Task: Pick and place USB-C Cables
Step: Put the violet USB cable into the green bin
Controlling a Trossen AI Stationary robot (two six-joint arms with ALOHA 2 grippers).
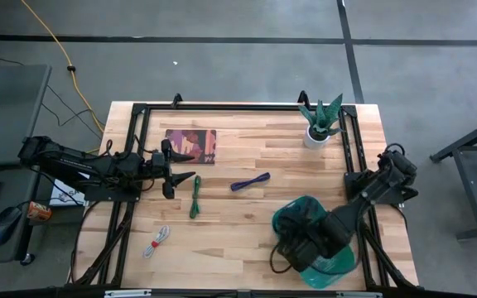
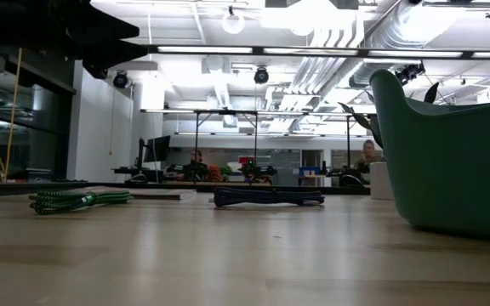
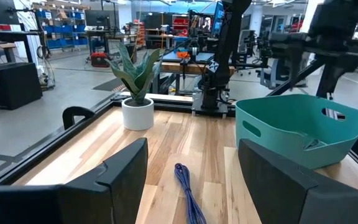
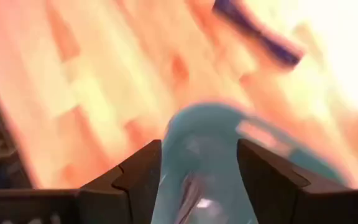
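Ahead of left gripper (image 1: 190,177) parted jaws: purple cable (image 1: 250,182), apart.

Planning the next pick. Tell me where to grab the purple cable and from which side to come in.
Grip the purple cable at its middle, coming straight down from above. It lies flat on the table as a thin, slightly slanted bundle with bare wood around it, so fingers should straddle its short width. The left end effector, open, looks the nearer one; the right end effector is at the teal tub.

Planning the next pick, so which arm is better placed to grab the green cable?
Left. Its gripper hangs with open fingers right beside the thin green cable bundle, while the right gripper is over the teal plastic tub.
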